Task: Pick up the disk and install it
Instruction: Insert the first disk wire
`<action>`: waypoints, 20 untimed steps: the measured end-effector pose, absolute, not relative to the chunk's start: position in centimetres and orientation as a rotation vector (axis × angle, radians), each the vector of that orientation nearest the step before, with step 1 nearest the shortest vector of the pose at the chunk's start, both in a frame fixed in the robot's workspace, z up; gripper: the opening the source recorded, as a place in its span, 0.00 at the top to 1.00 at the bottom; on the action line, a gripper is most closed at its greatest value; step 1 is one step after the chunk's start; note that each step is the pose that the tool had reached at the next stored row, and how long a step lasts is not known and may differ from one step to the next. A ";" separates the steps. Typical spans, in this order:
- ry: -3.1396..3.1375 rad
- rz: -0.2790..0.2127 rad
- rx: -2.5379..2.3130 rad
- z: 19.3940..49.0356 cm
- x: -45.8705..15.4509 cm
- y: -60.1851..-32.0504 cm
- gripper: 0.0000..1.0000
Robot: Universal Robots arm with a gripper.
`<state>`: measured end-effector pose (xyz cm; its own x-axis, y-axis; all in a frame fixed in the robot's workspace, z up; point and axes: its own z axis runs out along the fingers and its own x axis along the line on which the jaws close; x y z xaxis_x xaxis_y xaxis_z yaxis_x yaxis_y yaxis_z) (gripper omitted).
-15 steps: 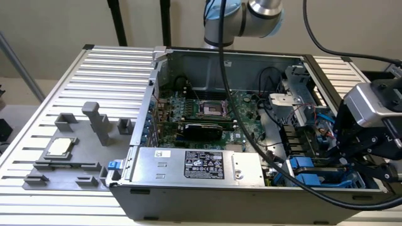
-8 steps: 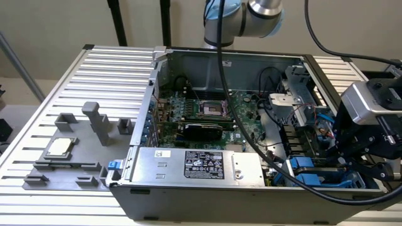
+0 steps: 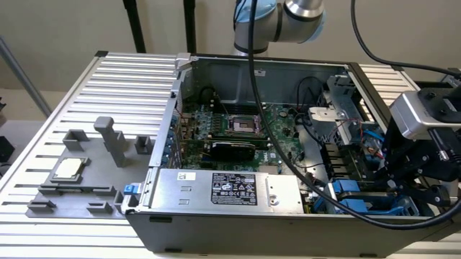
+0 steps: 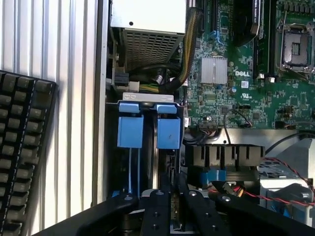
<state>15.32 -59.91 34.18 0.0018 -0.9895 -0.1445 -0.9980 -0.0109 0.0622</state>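
Exterior view looks down from high, taking in the whole open computer case (image 3: 288,162); wrist view hangs close over its blue drive bays (image 4: 147,125), seen in both.

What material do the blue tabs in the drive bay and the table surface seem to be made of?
The blue tabs look like moulded plastic: even matte colour, soft rounded edges. The table looks like extruded aluminium: pale silver, satin sheen, straight parallel ribs. The finish may be anodised; I cannot confirm this.

Tool (image 4: 172,206) above computer case (image 3: 216,237) drive bay
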 end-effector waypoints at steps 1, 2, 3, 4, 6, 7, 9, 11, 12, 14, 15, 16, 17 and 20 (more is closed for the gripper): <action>2.171 0.225 -2.180 34.2 15.3 -59.8 0.84; 2.174 0.225 -2.178 34.2 15.3 -59.8 0.84; 2.179 0.224 -2.174 34.2 15.3 -59.8 0.84; 2.186 0.223 -2.169 34.2 15.3 -59.8 0.84; 2.198 0.220 -2.159 34.2 15.3 -59.7 0.84; 2.202 0.219 -2.156 34.2 15.3 -59.7 0.84; 2.209 0.215 -2.154 34.2 15.3 -59.6 0.84; 2.215 0.211 -2.154 34.1 15.3 -59.4 0.84; 2.218 0.209 -2.155 34.1 15.3 -59.3 0.84; 2.223 0.204 -2.156 34.1 15.3 -59.2 0.84; 2.226 0.202 -2.157 34.1 15.4 -59.2 0.84; 2.230 0.200 -2.157 34.1 15.4 -59.2 0.84; 2.233 0.197 -2.158 34.1 15.4 -59.2 0.84; 2.240 0.192 -2.159 34.1 15.4 -59.2 0.84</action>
<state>15.40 -59.20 34.08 -0.0403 -0.9939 -0.1028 -0.9969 0.0330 0.0720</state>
